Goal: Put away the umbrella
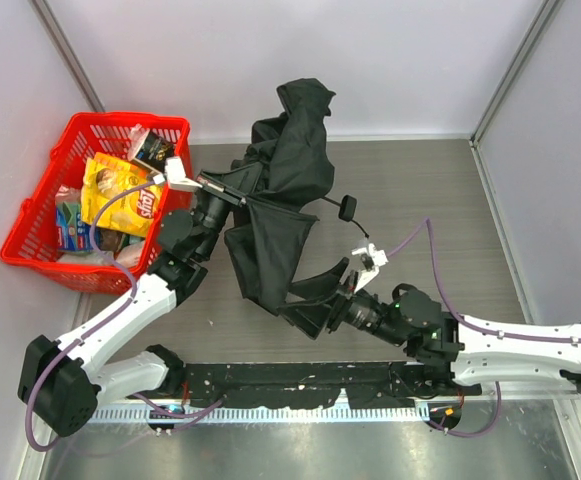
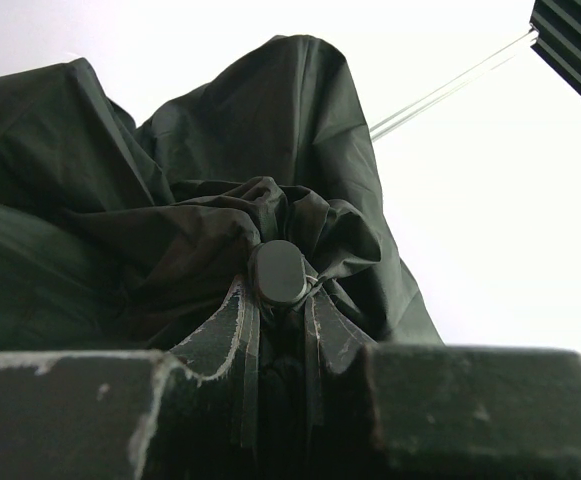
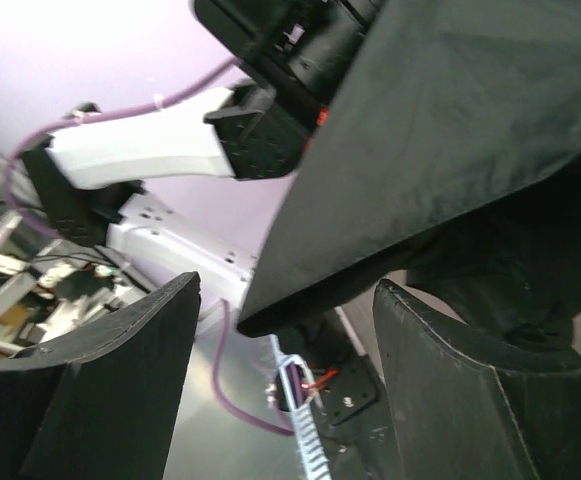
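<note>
Now: umbrella clamped left, right jaws apart

A red basket (image 1: 45, 190) of snacks is seen at the far left of the table (image 1: 440, 200). The left gripper (image 1: 232, 195) is closed on the umbrella (image 1: 290, 170), at the ribs just below its tip cap (image 2: 278, 272). The umbrella is held half-collapsed over mid-table, its fabric bunched. The right gripper (image 1: 315, 297) is seen with jaws wide apart at the lower fabric edge, nothing clamped.
</note>
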